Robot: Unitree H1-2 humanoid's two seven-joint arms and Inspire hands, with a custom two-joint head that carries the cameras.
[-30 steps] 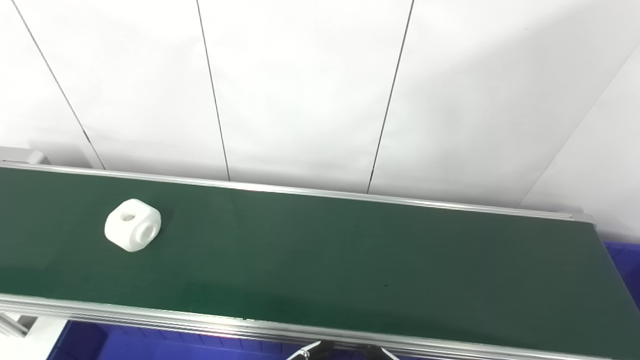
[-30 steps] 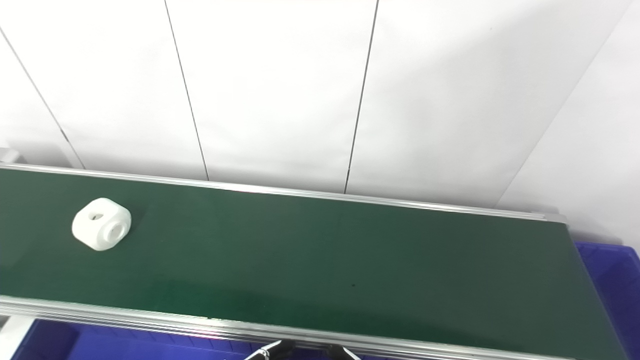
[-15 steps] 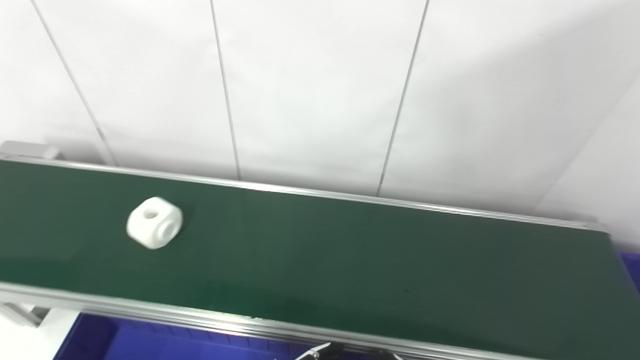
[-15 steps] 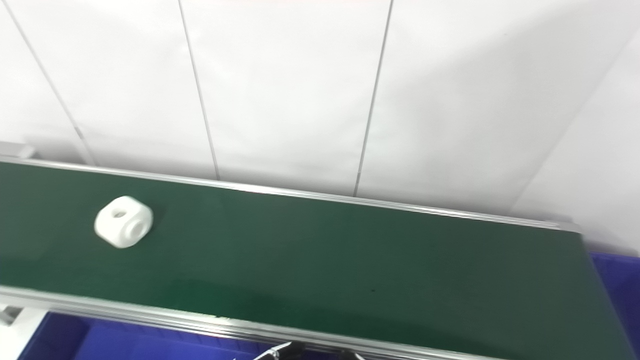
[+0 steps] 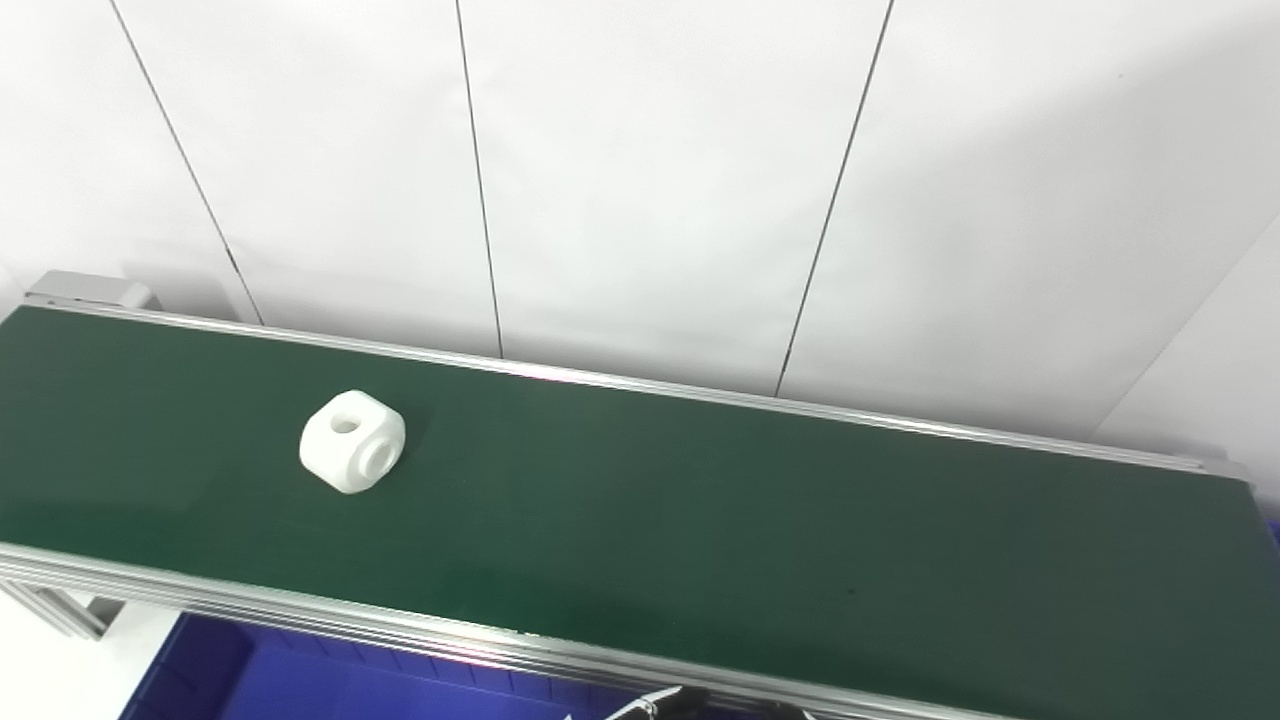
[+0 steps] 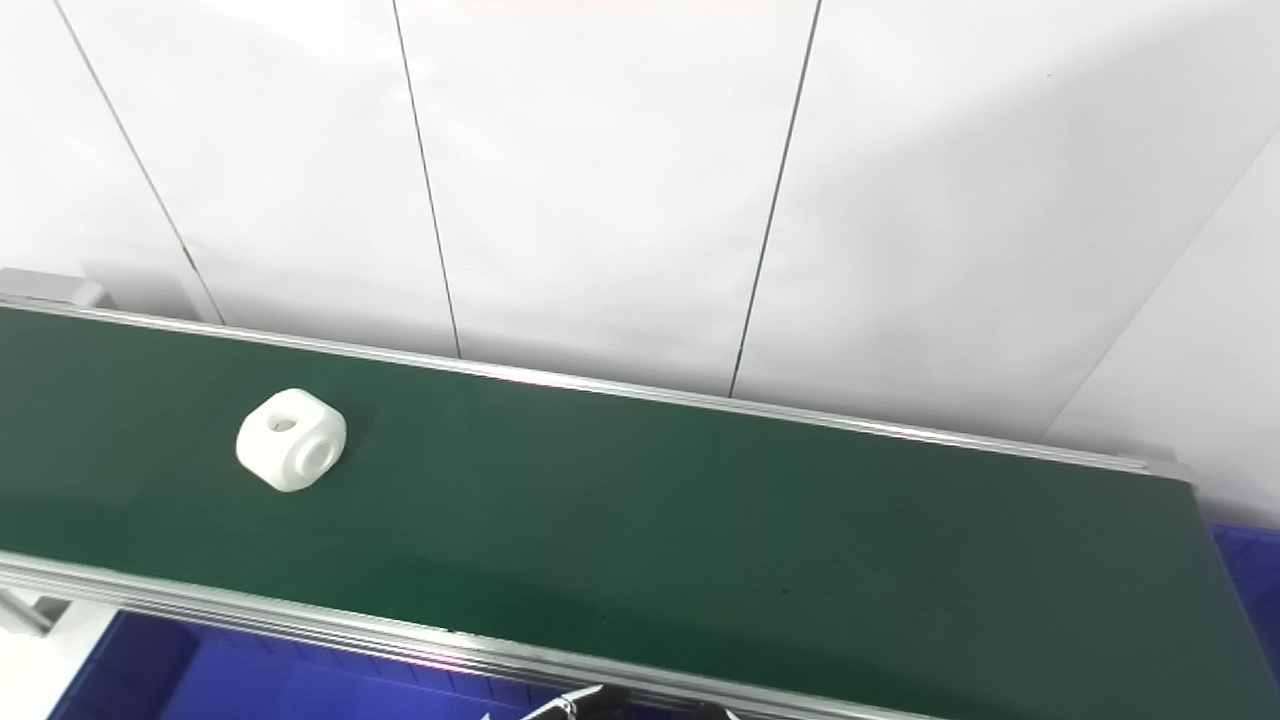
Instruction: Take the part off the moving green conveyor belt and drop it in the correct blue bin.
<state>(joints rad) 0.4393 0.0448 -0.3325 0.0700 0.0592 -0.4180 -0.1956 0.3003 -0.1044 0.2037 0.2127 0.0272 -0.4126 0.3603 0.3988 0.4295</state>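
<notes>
Well toward the left end of the long dark green conveyor belt (image 5: 700,520) lies a small white plastic block with rounded corners (image 5: 352,455), resting flat on the belt surface and touched by nothing. It looks like a chunky cube softened at every edge. One round hole opens in its top face, and a larger round bore, ringed by a raised collar, opens in the side turned toward the camera and to the right. Its surface is matt and evenly white, with a faint shadow on the belt to its right. It sits about midway between the far and near aluminium side rails (image 5: 400,630) that frame the belt.

Below the near rail, a blue plastic bin (image 5: 300,685) shows along the bottom edge, its ribbed wall partly visible; another strip of blue bin (image 6: 1250,570) shows past the belt's right end. Behind the belt stands a white panelled wall (image 5: 650,180) with thin dark seams.

At the very bottom edge, a dark and silvery tip of a robot part (image 5: 665,700) just enters the picture, well apart from the block. Too little shows to say which hand it belongs to, and I cannot tell how the fingers stand.
</notes>
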